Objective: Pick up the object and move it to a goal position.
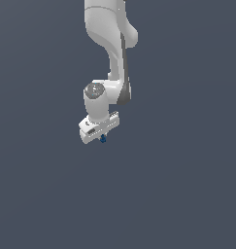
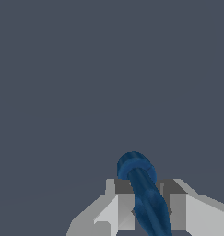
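Nearest in the wrist view: small dark blue elongated blob-like object (image 2: 143, 193) pinched between the two grey fingertip pads (image 2: 126, 209) of the white end effector (image 2: 145, 209), pads pressed against it on either side, so closed and gripping it. Rounded knob-like end projecting past the fingertips, away from the camera; rest of the body running back between the pads and out of frame. Long axis roughly in line with the fingers, tilted slightly off that line. In the exterior view, same object (image 1: 103, 139) only a tiny blue speck showing below the white end effector (image 1: 102, 135), pointing mostly downward; fine orientation too small to tell there. White jointed robot arm (image 1: 112, 58) reaching down from above, wrist bent. Behind and beneath, plain dark grey-blue surface (image 1: 187, 194), featureless; no goal marker visible in either view. Whether the object hangs clear of the surface or rests near it: cannot tell, no shadow or contact cue. Step in hand, judged: grasp made, carry phase. Next move calls for steady transport to the goal with the grip held firm, avoiding jerks, since much of the object protrudes beyond the pads and could pivot or slip.
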Tool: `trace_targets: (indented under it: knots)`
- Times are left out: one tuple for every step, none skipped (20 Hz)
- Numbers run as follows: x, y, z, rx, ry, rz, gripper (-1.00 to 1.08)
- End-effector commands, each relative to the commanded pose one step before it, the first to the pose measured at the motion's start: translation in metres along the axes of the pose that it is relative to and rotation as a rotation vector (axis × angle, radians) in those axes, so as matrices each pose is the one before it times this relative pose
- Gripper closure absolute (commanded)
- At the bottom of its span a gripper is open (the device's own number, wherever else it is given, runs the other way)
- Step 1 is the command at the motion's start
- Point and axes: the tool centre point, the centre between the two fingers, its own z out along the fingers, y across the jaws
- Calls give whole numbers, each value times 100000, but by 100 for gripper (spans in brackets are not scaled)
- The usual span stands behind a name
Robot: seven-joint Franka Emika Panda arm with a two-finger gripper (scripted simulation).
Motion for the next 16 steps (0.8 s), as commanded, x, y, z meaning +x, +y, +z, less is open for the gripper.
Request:
trace_targets:
  knots:
    - [-9, -618, -1108, -80, 60, -39, 108]
    - [-19, -303, -522, 0, 0, 0, 108]
    - [-20, -327, -566, 0, 0, 0, 108]
    - [-21, -352, -610, 0, 0, 0, 108]
    - [-9, -389, -647, -38, -54, -22, 108]
    - [-23, -401, -699, 0, 0, 0, 108]
    - [-23, -426, -745, 0, 0, 0, 108]
    - [-23, -452, -792, 0, 0, 0, 108]
    - [-22, -472, -832, 0, 0, 0, 108]
    - [-20, -476, -841, 0, 0, 0, 108]
    - [-7, -489, -845, -29, -35, -18, 108]
    - [-15, -481, -857, 0, 0, 0, 108]
    - [-12, -469, -840, 0, 0, 0, 108]
    - [-9, -448, -805, 0, 0, 0, 108]
    - [-6, -426, -769, 0, 0, 0, 108]
    - [-2, -405, -733, 0, 0, 0, 108]
